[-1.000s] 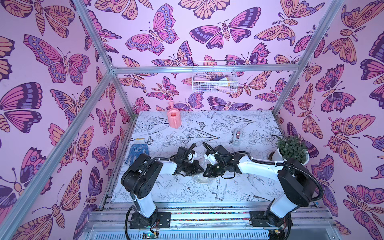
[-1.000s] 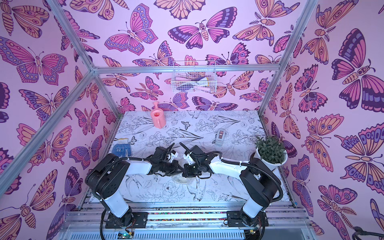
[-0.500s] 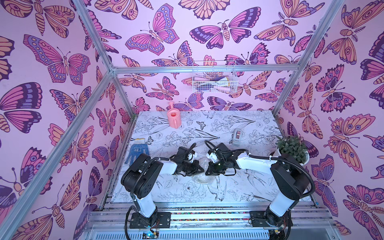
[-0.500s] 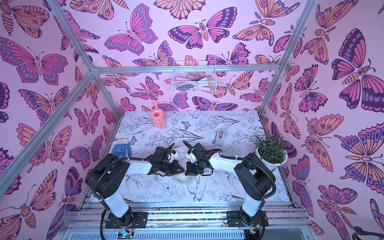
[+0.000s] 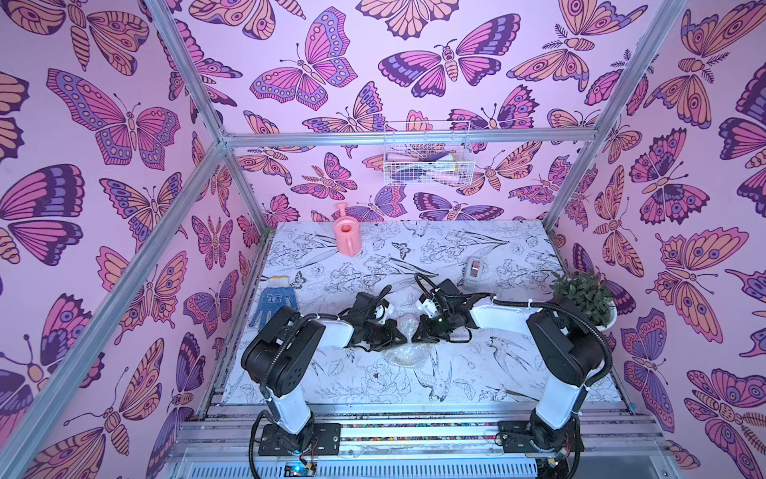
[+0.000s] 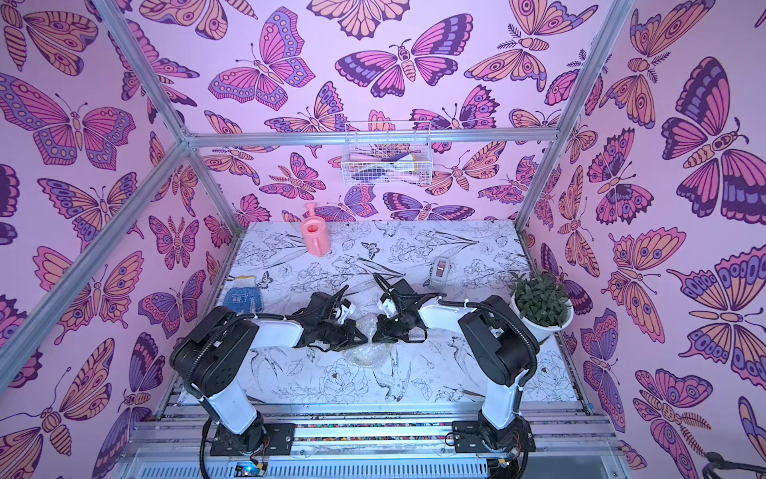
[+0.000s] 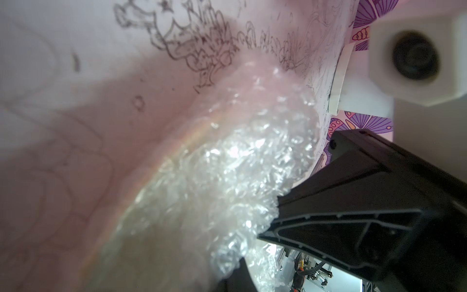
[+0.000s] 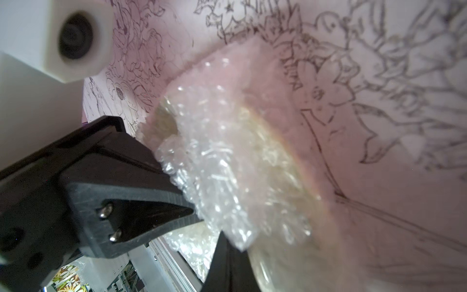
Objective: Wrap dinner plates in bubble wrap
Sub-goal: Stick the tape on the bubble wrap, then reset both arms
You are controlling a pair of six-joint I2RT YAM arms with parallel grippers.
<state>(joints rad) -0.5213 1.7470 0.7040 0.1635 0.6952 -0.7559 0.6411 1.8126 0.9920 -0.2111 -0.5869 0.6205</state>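
The bubble wrap (image 5: 408,346) is a crinkly, glinting clear bundle bunched over the round cream plate (image 8: 285,255), whose curved rim shows blurred through it, on the flower-printed table (image 5: 497,373). The left gripper (image 5: 397,335) and right gripper (image 5: 418,335) flank the wrap, each clamped on a raised fold of plastic. Open tabletop lies on the wrap's near side, and the boxy grey tape dispenser (image 5: 473,271) stands well beyond it.
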